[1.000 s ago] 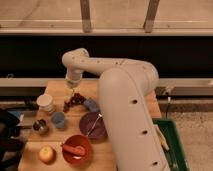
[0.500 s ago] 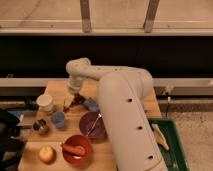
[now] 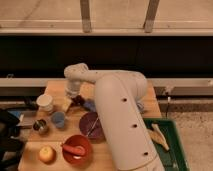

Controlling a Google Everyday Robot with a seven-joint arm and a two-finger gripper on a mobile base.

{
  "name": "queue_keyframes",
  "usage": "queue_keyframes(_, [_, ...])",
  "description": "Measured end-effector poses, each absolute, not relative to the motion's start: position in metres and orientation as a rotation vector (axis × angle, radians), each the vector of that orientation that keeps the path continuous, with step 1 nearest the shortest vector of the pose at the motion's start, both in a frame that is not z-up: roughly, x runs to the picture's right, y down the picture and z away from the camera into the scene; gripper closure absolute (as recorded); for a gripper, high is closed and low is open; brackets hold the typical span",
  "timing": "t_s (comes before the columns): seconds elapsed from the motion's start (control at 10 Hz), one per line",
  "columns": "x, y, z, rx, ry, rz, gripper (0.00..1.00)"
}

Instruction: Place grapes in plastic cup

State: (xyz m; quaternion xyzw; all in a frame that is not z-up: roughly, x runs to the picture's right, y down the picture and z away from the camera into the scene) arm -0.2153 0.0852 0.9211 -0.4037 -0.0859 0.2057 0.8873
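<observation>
In the camera view the arm has bent lower than a moment ago. The gripper (image 3: 71, 96) is now down at the table (image 3: 56, 89), with its fingers spread wide, just beside the grapes (image 3: 79, 100). The grapes lie where they were before, near the plastic cup (image 3: 58, 119) and not inside it.

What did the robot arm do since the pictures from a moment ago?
The arm swung down and the gripper dropped to the grapes. It hasn't visibly taken hold of them. The plastic cup, apple and red bowl stayed put.
</observation>
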Motion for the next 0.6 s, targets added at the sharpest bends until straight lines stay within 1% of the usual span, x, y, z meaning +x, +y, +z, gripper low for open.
queue_keyframes(0.3, [-0.219,0.098,0.917,-0.85,-0.144,0.373,0.51])
queue_keyframes(0.6, [-0.207,0.1,0.912,-0.853,-0.128,0.38,0.83])
